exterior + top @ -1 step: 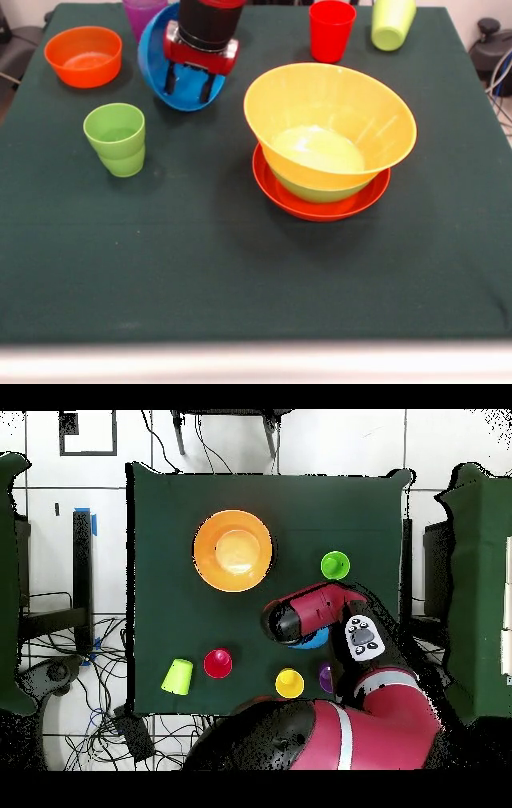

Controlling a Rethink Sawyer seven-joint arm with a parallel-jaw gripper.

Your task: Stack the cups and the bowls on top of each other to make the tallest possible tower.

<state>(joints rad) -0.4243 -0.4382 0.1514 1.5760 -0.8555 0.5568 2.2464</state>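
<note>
small orange bowl [83, 56]: i see it far left on the green cloth, upright, standing alone.
light green cup [117, 138]: left side, nearer to me than the orange bowl, upright with its mouth up; it looks like two tumblers nested, though i cannot be sure.
purple cup [142, 14]: at the far edge, mostly hidden behind the blue bowl.
blue bowl [172, 68]: tilted up on its edge, its inside facing me, just right of the purple cup.
gripper [192, 83]: i have it low at the blue bowl; the two dark fingers hang wide apart, and they do not pinch its rim.
tower [324, 140]: right of centre, the large orange-yellow bowl sits in a green bowl, which sits in the wide red-orange bowl [276, 192] flat on the cloth.
red cup [331, 30]: far side, upright, behind the tower.
second light green cup [392, 22]: far right, lying tipped over.
yellow cup [289, 682]: shows only from overhead, near the arm's base.
</note>
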